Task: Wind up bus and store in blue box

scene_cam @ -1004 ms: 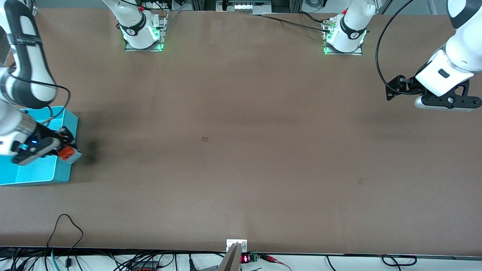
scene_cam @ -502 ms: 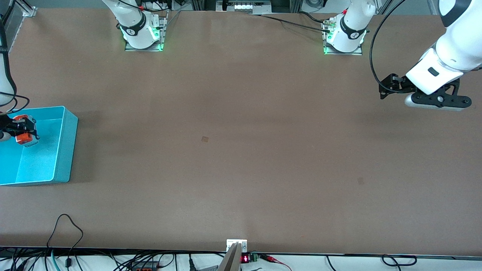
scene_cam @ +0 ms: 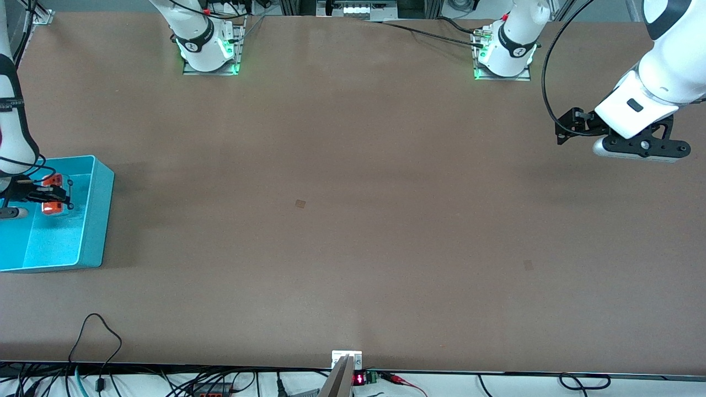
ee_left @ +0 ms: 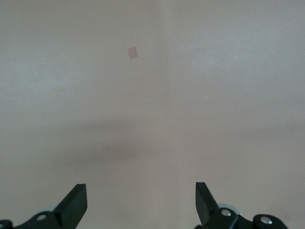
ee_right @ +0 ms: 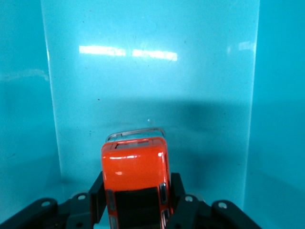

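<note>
One bus (scene_cam: 53, 194), small, glossy orange-red with dark roof windows and a pale front end, is held inside the single blue box (scene_cam: 94, 220), a thick-walled cyan bin at the left edge of the front view on the brown tabletop (scene_cam: 353, 220). The right gripper (scene_cam: 48, 194) is lowered into the box with its jaws closed on the bus's sides, the right wrist view showing the bus (ee_right: 135, 179) low in the frame above the box floor (ee_right: 152, 86). The left gripper (scene_cam: 568, 128) waits at the upper right of the front view, raised over bare tabletop, its jaws spread wide and holding nothing in the left wrist view (ee_left: 141, 202).
</note>
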Robot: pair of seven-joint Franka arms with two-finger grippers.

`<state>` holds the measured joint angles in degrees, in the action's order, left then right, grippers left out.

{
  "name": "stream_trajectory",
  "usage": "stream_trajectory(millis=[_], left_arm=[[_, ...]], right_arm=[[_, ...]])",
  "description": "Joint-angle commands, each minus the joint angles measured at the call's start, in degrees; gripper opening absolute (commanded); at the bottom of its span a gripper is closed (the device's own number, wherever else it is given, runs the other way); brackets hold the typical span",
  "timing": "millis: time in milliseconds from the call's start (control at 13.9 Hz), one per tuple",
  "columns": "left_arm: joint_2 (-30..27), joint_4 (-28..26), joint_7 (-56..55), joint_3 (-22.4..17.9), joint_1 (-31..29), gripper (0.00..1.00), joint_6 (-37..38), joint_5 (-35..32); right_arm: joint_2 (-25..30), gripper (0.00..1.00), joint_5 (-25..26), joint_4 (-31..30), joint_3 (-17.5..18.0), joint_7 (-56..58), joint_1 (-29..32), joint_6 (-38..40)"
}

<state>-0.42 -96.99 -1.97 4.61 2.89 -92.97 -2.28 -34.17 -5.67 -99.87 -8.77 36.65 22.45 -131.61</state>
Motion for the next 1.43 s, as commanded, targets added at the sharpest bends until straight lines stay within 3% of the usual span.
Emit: stream_trajectory(millis=[0,359,574,717,789,861,1004,1363], left_arm=[[-0.54,0.92,0.65,0.14,-0.34,1.00,1.48,0.97],[-0.46,1.01,0.83,0.05,-0.52,1.00,1.48,0.97],[-0.46,1.01,0.83,-0.30,-0.61,1.00,1.57,0.97],[-0.46,1.01,0.83,-0.21,-0.52,1.00,1.48,0.97],[-0.46,1.01,0.83,-0.21,-0.61,1.00,1.48,0.97],[-0.46,1.01,0.83,-0.21,-0.61,1.00,1.48,0.97],[-0.46,1.01,0.83,-0.21,-0.61,1.00,1.48,0.97],[-0.46,1.01,0.83,-0.21,-0.52,1.00,1.48,0.97]], right_arm=[[-1.59,0.00,-2.33,1.17,-1.25,-0.87,0.41,1.09],[-2.30,0.01,-2.33,0.82,-1.78,-3.86,0.67,1.70],[-2.30,0.29,-1.98,0.91,-1.86,-3.86,0.58,1.53],[-2.39,0.35,-1.54,0.91,-1.86,-2.12,0.67,1.09],[-2.65,0.80,-1.89,0.99,-1.86,-0.54,0.76,0.74],[-2.74,0.83,-2.24,0.99,-1.86,1.30,1.37,0.39],[-2.39,1.00,-2.50,1.08,-1.86,2.11,1.46,0.04],[5.67,1.00,-1.98,1.35,-1.16,2.03,-1.08,3.70]])
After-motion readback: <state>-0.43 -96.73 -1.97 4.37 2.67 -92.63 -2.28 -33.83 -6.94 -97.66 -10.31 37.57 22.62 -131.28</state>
